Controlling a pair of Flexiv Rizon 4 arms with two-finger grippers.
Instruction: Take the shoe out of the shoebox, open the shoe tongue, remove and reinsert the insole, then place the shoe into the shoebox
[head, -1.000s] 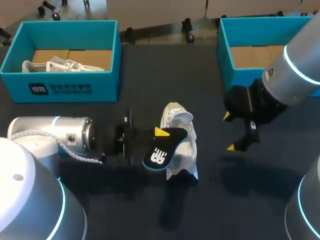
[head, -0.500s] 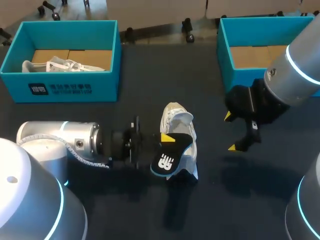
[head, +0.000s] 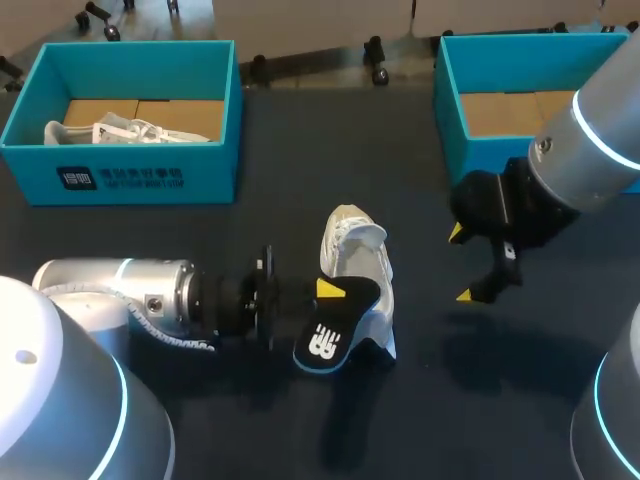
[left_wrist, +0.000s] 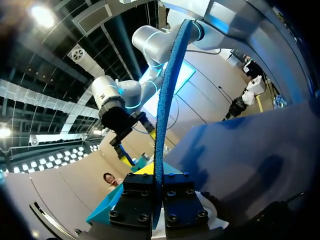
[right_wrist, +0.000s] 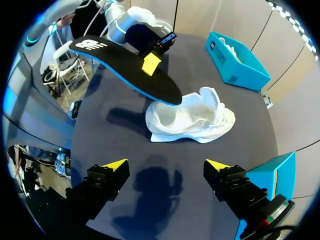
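A white shoe (head: 356, 265) stands upright on the dark table, mid-table. My left gripper (head: 322, 291) is shut on a black insole (head: 334, 322) with a blue edge, held just over the shoe's heel end. In the left wrist view the insole (left_wrist: 163, 115) stands edge-on, clamped between the jaws of that gripper (left_wrist: 157, 192). My right gripper (head: 463, 264) hangs open to the right of the shoe, holding nothing. In the right wrist view, the shoe (right_wrist: 195, 119) and the insole (right_wrist: 125, 65) lie ahead of the open right gripper (right_wrist: 167, 169).
A teal shoebox (head: 140, 178) at the back left holds another white shoe (head: 128, 130). A second teal shoebox (head: 478, 152) stands at the back right, partly behind my right arm. Dark tabletop (head: 450, 400) stretches in front of the shoe.
My left gripper has carried the insole a little to the right and down toward the shoe's heel. The right arm and the shoe have not moved.
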